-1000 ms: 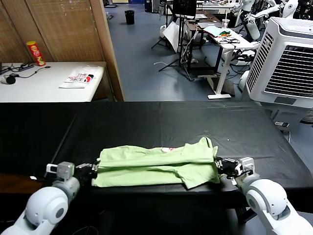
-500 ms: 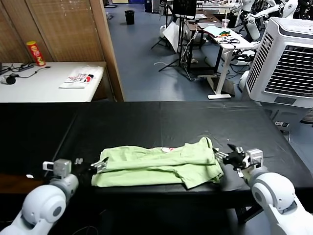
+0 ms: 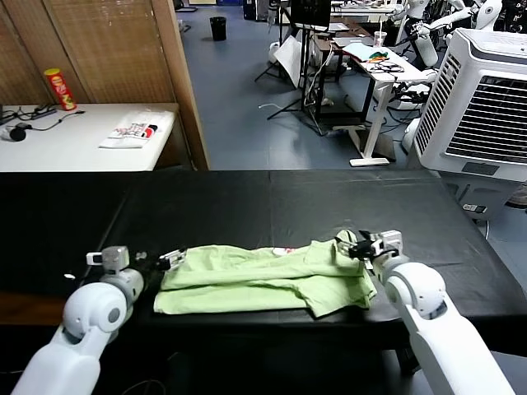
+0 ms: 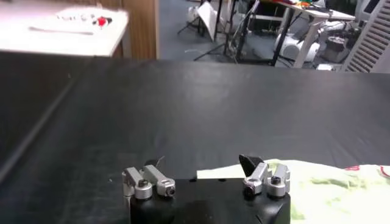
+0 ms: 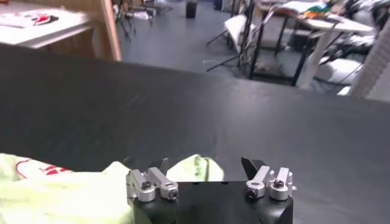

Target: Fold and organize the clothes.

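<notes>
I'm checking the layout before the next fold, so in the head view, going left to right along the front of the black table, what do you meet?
Left gripper, open, at the shirt's left end → pale green shirt lying flat → right gripper, open, at the shirt's right end.

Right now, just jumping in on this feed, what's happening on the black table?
A two-armed robot is working on a pale green shirt, which lies partly folded into a long band near the front edge of the black table. The left hand sits at the shirt's left end with its jaws open, not gripping the fabric. The right hand is at the shirt's right end, over the raised corner, also open. The shirt is lying free at this moment.
</notes>
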### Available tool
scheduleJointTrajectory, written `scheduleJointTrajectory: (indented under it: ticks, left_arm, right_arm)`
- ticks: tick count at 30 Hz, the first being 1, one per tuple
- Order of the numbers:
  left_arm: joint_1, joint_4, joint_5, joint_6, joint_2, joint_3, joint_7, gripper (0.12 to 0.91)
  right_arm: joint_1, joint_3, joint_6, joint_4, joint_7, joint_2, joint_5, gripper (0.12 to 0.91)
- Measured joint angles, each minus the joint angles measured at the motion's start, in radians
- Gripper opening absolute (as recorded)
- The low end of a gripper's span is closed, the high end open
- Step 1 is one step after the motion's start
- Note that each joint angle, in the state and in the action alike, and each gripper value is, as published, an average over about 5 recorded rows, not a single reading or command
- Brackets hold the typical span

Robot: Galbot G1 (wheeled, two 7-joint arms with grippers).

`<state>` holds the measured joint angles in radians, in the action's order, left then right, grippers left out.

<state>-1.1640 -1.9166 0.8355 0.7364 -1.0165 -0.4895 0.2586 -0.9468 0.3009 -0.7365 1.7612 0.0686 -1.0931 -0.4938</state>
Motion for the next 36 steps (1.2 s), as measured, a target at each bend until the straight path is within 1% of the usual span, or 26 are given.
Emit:
scheduleJointTrajectory:
  ticks: [5,7,11,13,15,16,18,19,20,24,26,27,30,33,36]
  left_arm:
    - [0.010,0.034,0.024,0.000,-0.014,-0.001,-0.005,0.796]
    - [0.013,0.040,0.046,0.000,-0.018,-0.003,-0.007,0.780]
    - [0.015,0.043,0.066,0.000,-0.021,-0.005,-0.023,0.712]
    - [0.018,0.047,0.062,0.000,-0.023,-0.004,-0.028,0.677]
    - [0.021,0.055,0.052,0.000,-0.027,-0.001,-0.028,0.635]
    - [0.022,0.059,0.045,0.000,-0.029,0.000,-0.028,0.606]
    - [0.023,0.067,0.029,0.000,-0.033,0.002,-0.027,0.518]
    - [0.022,0.070,0.022,0.000,-0.035,0.003,-0.026,0.467]
    - [0.022,0.072,0.017,0.000,-0.036,0.004,-0.026,0.400]
    - [0.018,0.073,0.008,0.000,-0.038,0.003,-0.026,0.191]
    - [0.016,0.069,0.005,0.000,-0.039,0.003,-0.029,0.136]
    - [0.015,0.066,-0.001,0.000,-0.040,0.002,-0.031,0.123]
    - [0.013,0.058,-0.039,-0.001,-0.047,0.004,-0.037,0.125]
    - [0.014,0.055,-0.085,-0.012,-0.054,0.010,-0.040,0.126]
    - [0.015,0.054,-0.111,-0.034,-0.060,0.017,-0.040,0.126]
  right_arm:
    - [0.007,-0.008,0.000,-0.031,0.003,-0.019,0.006,0.621]
    - [0.007,-0.008,0.000,-0.035,0.003,-0.020,0.007,0.612]
    - [0.007,-0.007,0.000,-0.040,0.003,-0.020,0.007,0.596]
    - [0.006,-0.006,0.000,-0.043,0.003,-0.021,0.008,0.577]
    - [0.006,-0.006,0.001,-0.046,0.003,-0.023,0.010,0.539]
    - [0.005,-0.006,0.001,-0.048,0.003,-0.024,0.012,0.519]
    - [0.005,-0.006,0.001,-0.051,0.003,-0.027,0.017,0.458]
    - [0.004,-0.006,0.001,-0.053,0.003,-0.028,0.020,0.429]
    - [0.004,-0.006,0.001,-0.054,0.004,-0.030,0.023,0.401]
    - [-0.001,-0.003,0.002,-0.057,0.012,-0.037,0.036,0.283]
    - [-0.006,0.001,0.010,-0.057,0.020,-0.042,0.044,0.242]
    - [-0.010,0.003,0.017,-0.057,0.024,-0.045,0.048,0.220]
    - [-0.019,0.011,0.048,-0.061,0.040,-0.056,0.060,0.189]
    - [-0.025,0.018,0.071,-0.065,0.056,-0.066,0.073,0.179]
    - [-0.029,0.022,0.089,-0.068,0.066,-0.072,0.087,0.177]
